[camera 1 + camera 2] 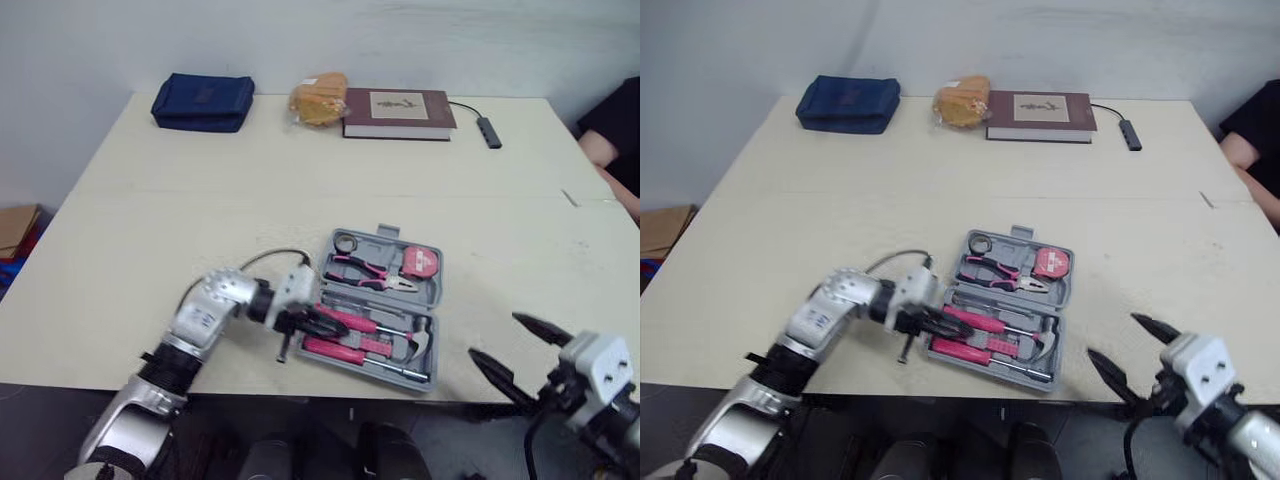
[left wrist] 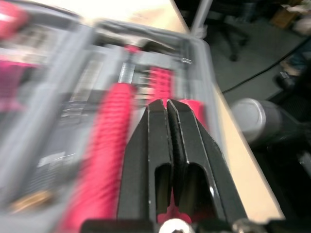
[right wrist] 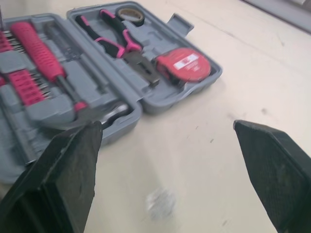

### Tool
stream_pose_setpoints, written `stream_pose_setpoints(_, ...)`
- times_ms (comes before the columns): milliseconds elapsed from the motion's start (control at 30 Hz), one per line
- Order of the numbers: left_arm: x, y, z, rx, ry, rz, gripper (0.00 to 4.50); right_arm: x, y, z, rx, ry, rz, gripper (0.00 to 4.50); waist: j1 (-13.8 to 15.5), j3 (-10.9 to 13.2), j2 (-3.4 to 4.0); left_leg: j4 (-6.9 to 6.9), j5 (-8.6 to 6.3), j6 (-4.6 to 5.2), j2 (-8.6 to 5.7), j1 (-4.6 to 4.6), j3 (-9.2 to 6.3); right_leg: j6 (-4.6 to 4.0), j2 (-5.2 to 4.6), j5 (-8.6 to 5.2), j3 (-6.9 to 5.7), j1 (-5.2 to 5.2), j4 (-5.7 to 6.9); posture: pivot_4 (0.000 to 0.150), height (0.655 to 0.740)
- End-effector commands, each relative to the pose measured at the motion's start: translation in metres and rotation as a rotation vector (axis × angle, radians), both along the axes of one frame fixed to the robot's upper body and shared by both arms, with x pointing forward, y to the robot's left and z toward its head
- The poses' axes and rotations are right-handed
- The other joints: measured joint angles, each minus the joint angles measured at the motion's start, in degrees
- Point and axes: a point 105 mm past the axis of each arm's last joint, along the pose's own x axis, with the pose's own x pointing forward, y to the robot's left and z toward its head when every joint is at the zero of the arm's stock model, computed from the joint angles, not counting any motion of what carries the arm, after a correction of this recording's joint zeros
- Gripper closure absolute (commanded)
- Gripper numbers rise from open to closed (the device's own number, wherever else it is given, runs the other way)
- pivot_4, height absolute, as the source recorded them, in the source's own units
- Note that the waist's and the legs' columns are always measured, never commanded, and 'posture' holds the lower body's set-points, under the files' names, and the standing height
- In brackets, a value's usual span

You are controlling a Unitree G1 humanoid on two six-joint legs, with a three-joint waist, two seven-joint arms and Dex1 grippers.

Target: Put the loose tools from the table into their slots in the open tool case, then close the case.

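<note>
Left wrist view has the left jaws pressed together, black fingers [image 2: 150,160] meeting at their tips. I cannot tell whether anything is nipped between them. Directly beneath and ahead of them lies the open tool case [image 3: 167,103], with the pink-handled hammer [image 2: 109,145] running alongside the fingers.

From the head camera, these jaws sit over the case's left edge on the table [image 1: 150,250]. A thin dark shaft [image 1: 283,346] shows just below them; whether they hold it is unclear.

Beyond the left jaws, in the case's far half, are the pliers [image 1: 372,272], a roll of black tape [image 1: 346,243] and the red tape measure [image 1: 420,263]. The hammer's head lies in the near half, further along from the jaws.

The right jaws stand wide apart, fingers [image 3: 63,174] empty. They hover at the table's front edge, well apart from the case, which lies ahead of them and to their left.
</note>
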Motion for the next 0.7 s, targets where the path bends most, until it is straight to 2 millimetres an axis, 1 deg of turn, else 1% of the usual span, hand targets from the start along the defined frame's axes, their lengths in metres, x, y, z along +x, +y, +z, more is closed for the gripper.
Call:
stream_pose_setpoints(33, 0.024, 0.020, 0.010, -0.047, -0.017, 0.132, 4.50, 0.010, -0.012, -0.010, -0.050, 0.065, -0.033, 1.35, 0.1, 0.0, -0.02, 0.00, 0.00, 0.01, 0.00, -0.04, -0.01, 0.00, 0.04, 0.00, -0.05, 0.00, -0.02, 0.150, 0.7400)
stream_pose_setpoints(67, 0.035, 0.026, 0.007, -0.020, -0.027, 0.195, 4.50, 0.014, -0.011, -0.012, -0.063, 0.074, -0.017, 1.84, 0.2, 0.0, -0.04, 0.00, 0.02, 0.02, -0.03, -0.06, -0.05, 0.01, 0.10, 0.00, -0.13, 0.00, -0.03, 0.150, 0.7400)
stream_pose_setpoints(100, 0.044, 0.031, 0.004, 0.003, -0.040, 0.246, 4.50, 0.018, -0.011, -0.017, -0.074, 0.099, -0.009, 2.30, 0.2, 0.1, -0.07, 0.00, 0.03, 0.05, -0.07, -0.09, -0.07, 0.03, 0.37, 0.01, -0.18, 0.00, -0.03, 0.150, 0.7400)
stream_pose_setpoints(133, 0.052, 0.035, -0.003, 0.043, -0.032, 0.293, 4.50, 0.023, -0.007, -0.021, -0.088, 0.119, 0.020, 2.84, 0.2, 0.1, -0.15, 0.00, 0.04, 0.06, -0.08, -0.13, -0.08, 0.07, 0.38, 0.03, -0.18, 0.00, -0.04, 0.150, 0.7400)
stream_pose_setpoints(167, 0.057, 0.038, -0.008, 0.070, -0.026, 0.322, 4.50, 0.026, -0.005, -0.024, -0.099, 0.133, 0.038, 3.35, 0.1, 0.2, -0.28, 0.00, 0.05, 0.08, -0.09, -0.14, -0.09, 0.09, 0.42, 0.05, -0.22, 0.00, -0.02, 0.150, 0.7400)
stream_pose_setpoints(200, 0.059, 0.039, -0.012, 0.087, -0.033, 0.326, 4.50, 0.029, -0.003, -0.028, -0.110, 0.152, 0.043, 3.82, 0.1, 0.2, -0.29, 0.00, 0.06, 0.11, -0.09, -0.15, -0.07, 0.18, 0.48, 0.10, -0.32, 0.01, 0.01, 0.150, 0.7400)
stream_pose_setpoints(233, 0.058, 0.037, -0.017, 0.108, -0.038, 0.312, 4.50, 0.034, 0.001, -0.032, -0.112, 0.157, 0.053, 4.40, 0.1, 0.2, -0.30, 0.00, 0.08, 0.14, -0.10, -0.19, -0.07, 0.24, 0.49, 0.13, -0.38, 0.00, 0.02, 0.150, 0.7400)
stream_pose_setpoints(267, 0.057, 0.035, -0.021, 0.118, -0.045, 0.297, 4.50, 0.038, 0.003, -0.034, -0.113, 0.159, 0.058, 4.46, 0.1, 0.2, -0.33, 0.00, 0.08, 0.14, -0.11, -0.18, -0.07, 0.26, 0.49, 0.14, -0.43, 0.01, 0.01, 0.150, 0.7400)
stream_pose_setpoints(400, 0.057, 0.022, -0.032, 0.109, -0.029, 0.302, 4.50, 0.050, 0.019, -0.045, -0.112, 0.202, 0.113, 4.46, 0.2, 0.3, -0.46, 0.02, 0.10, 0.18, -0.15, -0.28, -0.05, 0.40, 0.45, 0.22, -0.50, 0.00, -0.10, 0.150, 0.7400)
stream_pose_setpoints(500, 0.058, 0.015, -0.031, 0.090, -0.062, 0.303, 4.50, 0.057, 0.025, -0.044, -0.109, 0.184, 0.126, 4.46, 0.1, 0.3, -0.49, 0.06, 0.11, 0.19, -0.15, -0.37, -0.14, 0.40, 0.46, 0.23, -0.57, -0.01, -0.13, 0.150, 0.7400)
stream_pose_setpoints(567, 0.059, 0.010, -0.033, 0.087, -0.045, 0.323, 4.50, 0.061, 0.027, -0.044, -0.119, 0.178, 0.138, 4.46, 0.1, 0.3, -0.51, 0.07, 0.11, 0.19, -0.15, -0.35, -0.14, 0.41, 0.48, 0.23, -0.59, 0.01, -0.12, 0.150, 0.7400)
stream_pose_setpoints(700, 0.057, 0.004, -0.043, 0.113, -0.026, 0.314, 4.50, 0.069, 0.034, -0.044, -0.142, 0.169, 0.184, 4.46, -0.1, 0.4, -0.55, 0.22, 0.13, 0.19, -0.14, -0.35, -0.13, 0.46, 0.49, 0.27, -0.57, 0.03, -0.04, 0.150, 0.7400)
